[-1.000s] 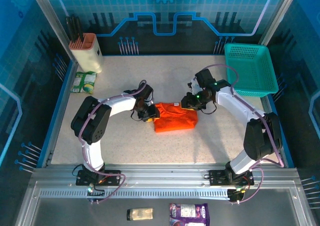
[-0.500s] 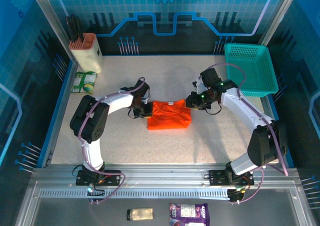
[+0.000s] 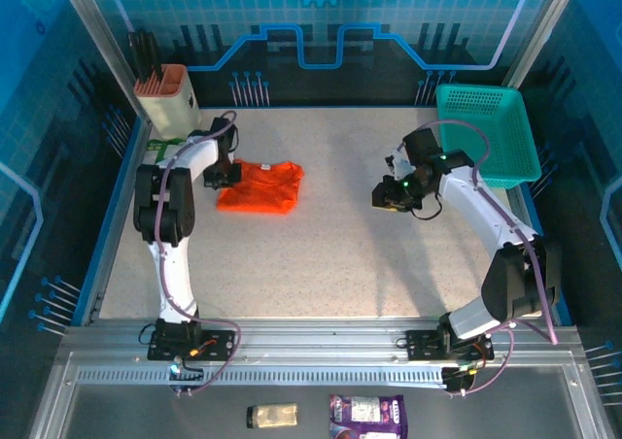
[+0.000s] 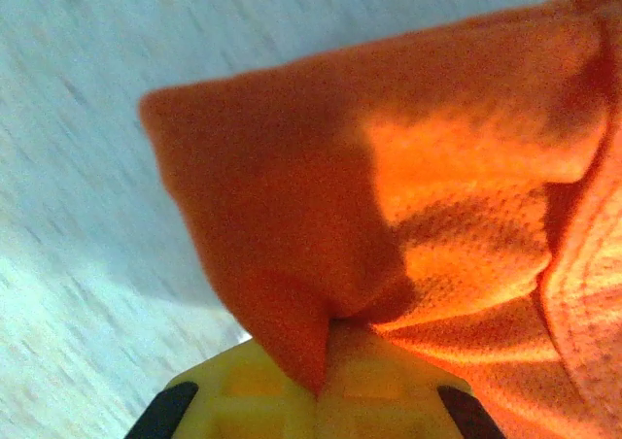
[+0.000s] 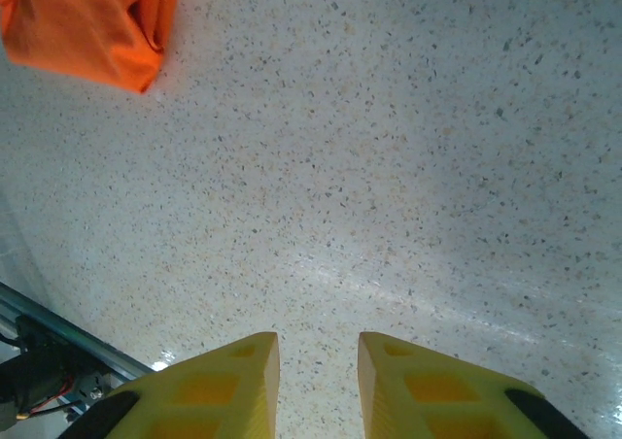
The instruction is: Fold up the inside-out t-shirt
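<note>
The orange t-shirt (image 3: 260, 186) lies as a small folded bundle at the back left of the table. My left gripper (image 3: 222, 175) sits at its left edge, shut on a pinch of the orange fabric (image 4: 321, 264), which spreads away from the yellow fingers (image 4: 243, 390) in the left wrist view. My right gripper (image 3: 387, 196) hovers over bare table on the right, well apart from the shirt. Its yellow fingers (image 5: 238, 381) stand open with nothing between them, and a corner of the t-shirt (image 5: 92, 21) shows at the top left of the right wrist view.
A teal mesh basket (image 3: 486, 133) stands at the back right. A knife block (image 3: 167, 99) and a green packet (image 3: 155, 157) sit at the back left, close to the left arm. A small jar and a purple packet lie below the front rail.
My left gripper has dragged the shirt from the table's middle to the back left. My right gripper has let go of the shirt and stayed on the right.
</note>
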Robot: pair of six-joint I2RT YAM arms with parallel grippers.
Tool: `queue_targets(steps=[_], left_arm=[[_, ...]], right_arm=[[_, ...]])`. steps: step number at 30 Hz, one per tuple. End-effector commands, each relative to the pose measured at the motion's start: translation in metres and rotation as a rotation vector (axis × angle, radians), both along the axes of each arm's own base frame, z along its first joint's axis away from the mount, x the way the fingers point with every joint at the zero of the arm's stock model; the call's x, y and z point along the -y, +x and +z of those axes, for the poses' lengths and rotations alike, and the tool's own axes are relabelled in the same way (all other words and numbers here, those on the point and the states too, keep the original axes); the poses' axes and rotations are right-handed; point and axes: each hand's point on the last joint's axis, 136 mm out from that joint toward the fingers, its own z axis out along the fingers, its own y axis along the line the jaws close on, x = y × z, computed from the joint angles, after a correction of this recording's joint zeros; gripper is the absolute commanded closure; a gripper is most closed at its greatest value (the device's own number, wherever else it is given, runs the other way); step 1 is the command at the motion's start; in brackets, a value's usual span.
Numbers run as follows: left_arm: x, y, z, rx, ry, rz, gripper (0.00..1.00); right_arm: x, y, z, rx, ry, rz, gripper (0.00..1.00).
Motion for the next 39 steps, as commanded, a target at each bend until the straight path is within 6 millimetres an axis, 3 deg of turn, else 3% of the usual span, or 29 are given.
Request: queue_targets(steps=[1,5,9,13,17,19,22,23,24,26,28,30,35,36,39], left_arm=[[-0.045,0.007,0.006,-0.053,0.118,-0.035,0.98],[-0.078,0.034,0.024,-0.002,0.200,-0.040,0.96],[-0.105,0.047,0.034,0.003,0.202,0.001,0.96],[-0.104,0.058,0.046,0.036,0.192,-0.021,0.88],[-0.104,0.056,0.068,0.069,0.193,0.001,0.83],[-0.104,0.052,0.079,0.090,0.191,0.013,0.74],[-0.097,0.046,0.097,0.145,0.163,0.033,0.58],[-0.095,0.043,0.103,0.168,0.153,0.041,0.54],[-0.092,0.039,0.109,0.190,0.139,0.057,0.50],[-0.082,0.032,0.114,0.232,0.092,0.077,0.43],[-0.067,0.023,0.120,0.286,0.031,0.090,0.22],[-0.052,0.012,0.119,0.337,-0.013,0.104,0.02],[-0.038,-0.021,0.101,0.462,-0.044,0.158,0.01],[-0.037,-0.028,0.095,0.490,-0.050,0.174,0.01],[-0.038,-0.048,0.079,0.574,-0.058,0.220,0.01]], right_arm=[[0.005,-0.008,0.010,-0.010,0.012,0.026,0.71],[0.008,-0.016,0.007,-0.042,0.017,0.027,0.71],[0.014,-0.020,0.008,-0.044,0.007,0.016,0.71],[0.018,-0.019,0.012,-0.030,0.013,-0.004,0.71],[0.025,-0.015,0.018,0.007,-0.007,-0.030,0.71],[0.032,-0.010,0.021,0.045,-0.023,-0.052,0.70],[0.054,0.002,0.020,0.126,-0.105,-0.095,0.54],[0.064,0.007,0.018,0.158,-0.152,-0.115,0.46],[0.076,0.013,0.016,0.189,-0.202,-0.140,0.31],[0.098,0.025,0.010,0.246,-0.282,-0.193,0.14],[0.117,0.036,0.000,0.275,-0.344,-0.249,0.04],[0.133,0.047,-0.009,0.313,-0.399,-0.296,0.02],[0.158,0.068,-0.024,0.505,-0.524,-0.355,0.04],[0.163,0.066,-0.034,0.533,-0.556,-0.350,0.05],[0.172,0.069,-0.039,0.693,-0.615,-0.351,0.04]])
